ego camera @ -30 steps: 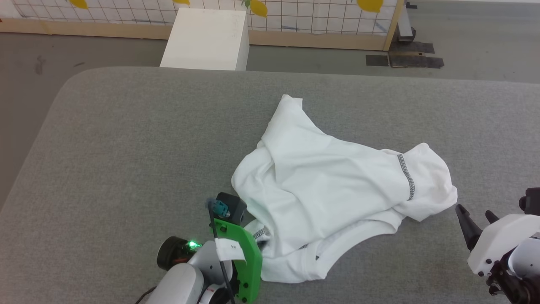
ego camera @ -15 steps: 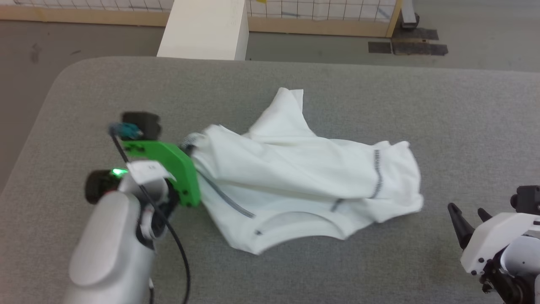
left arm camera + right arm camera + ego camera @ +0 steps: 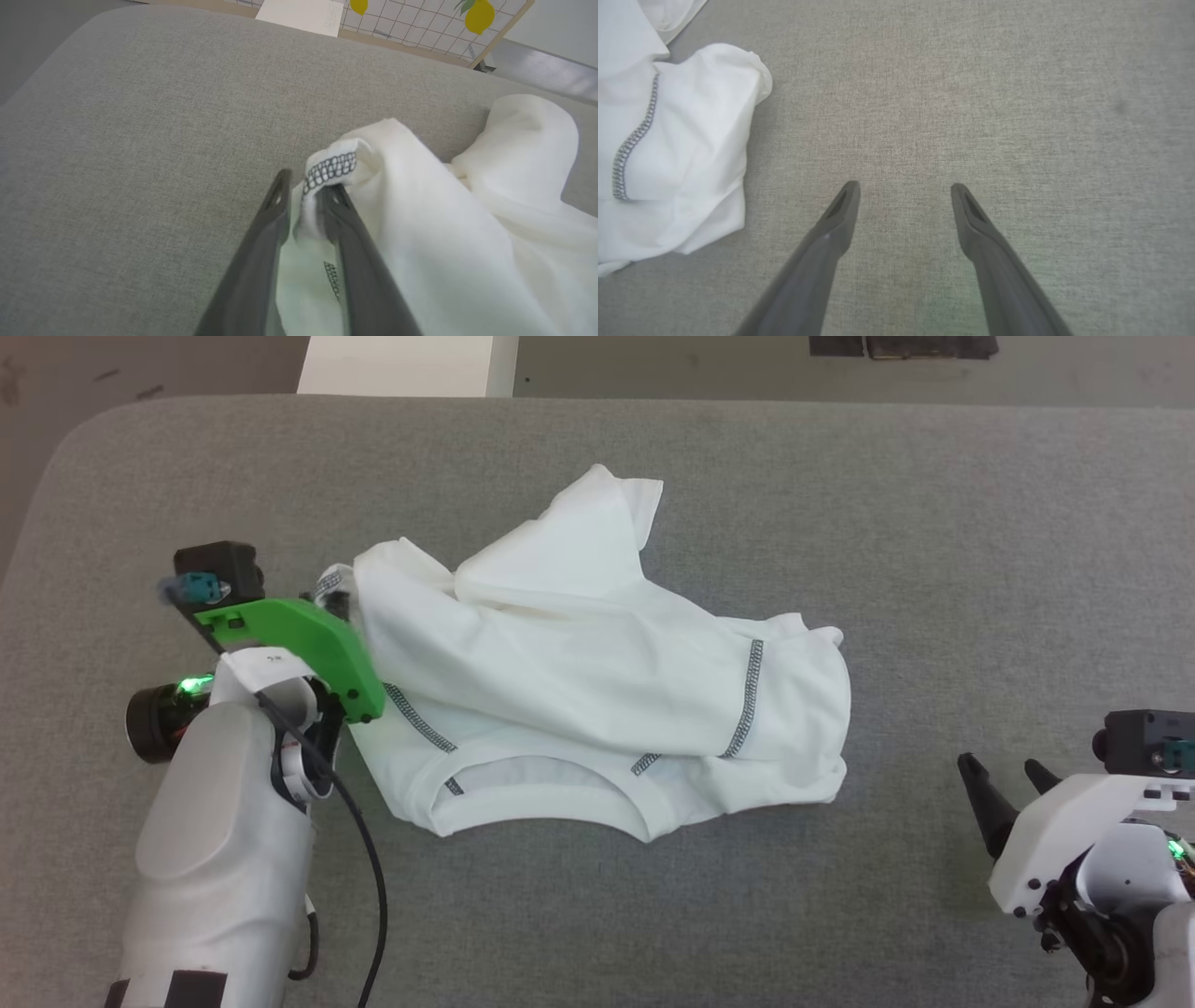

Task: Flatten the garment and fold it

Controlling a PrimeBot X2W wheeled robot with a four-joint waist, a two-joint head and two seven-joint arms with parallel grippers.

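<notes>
On the grey surface [image 3: 934, 523], left jaws pinch one garment [image 3: 579, 672]; right jaws gape empty.

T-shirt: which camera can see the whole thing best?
The head view. It looks down on the whole T-shirt, crumpled on the grey surface. The left wrist view shows a stitched hem up close between the left gripper's fingers; the right wrist view catches one bunched end at its left edge.

One garment [image 3: 579, 691]; one white box [image 3: 401, 364]; one table [image 3: 840, 476]; four fingers [image 3: 831, 242]
</notes>
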